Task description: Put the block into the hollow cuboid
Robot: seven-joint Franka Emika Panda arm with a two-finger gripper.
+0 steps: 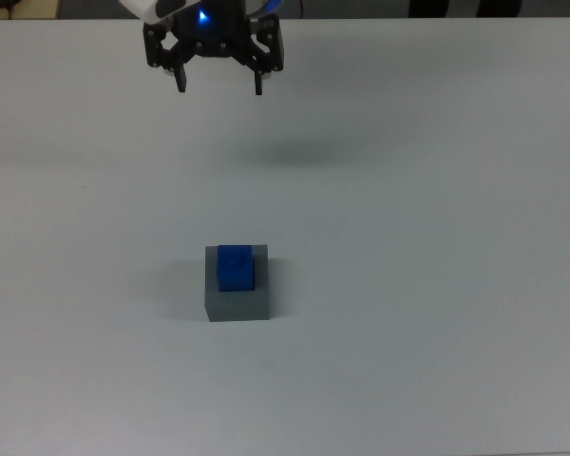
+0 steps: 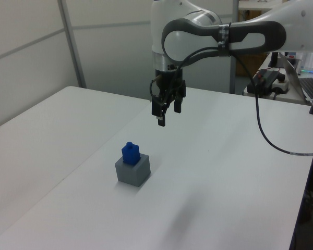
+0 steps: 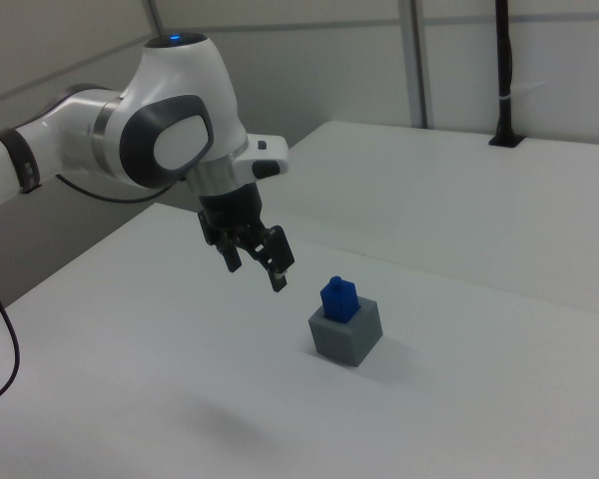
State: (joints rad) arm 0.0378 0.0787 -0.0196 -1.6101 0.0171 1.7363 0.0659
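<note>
The grey hollow cuboid (image 1: pixel 237 296) (image 2: pixel 133 171) (image 3: pixel 347 333) stands on the white table. The blue block (image 1: pixel 235 267) (image 2: pixel 130 153) (image 3: pixel 338 298) sits in its recess, with its upper part sticking out above the rim. My gripper (image 1: pixel 219 87) (image 2: pixel 164 115) (image 3: pixel 255 272) hangs in the air well away from both, near the top view's upper edge. Its fingers are spread open and hold nothing.
The white table (image 1: pixel 437 237) runs to its edges in every view. A black cable (image 2: pixel 266 130) hangs from the arm at the left view's right, where desks with equipment (image 2: pixel 274 78) stand beyond the table. A black post (image 3: pixel 503 70) rises at the right view's far table edge.
</note>
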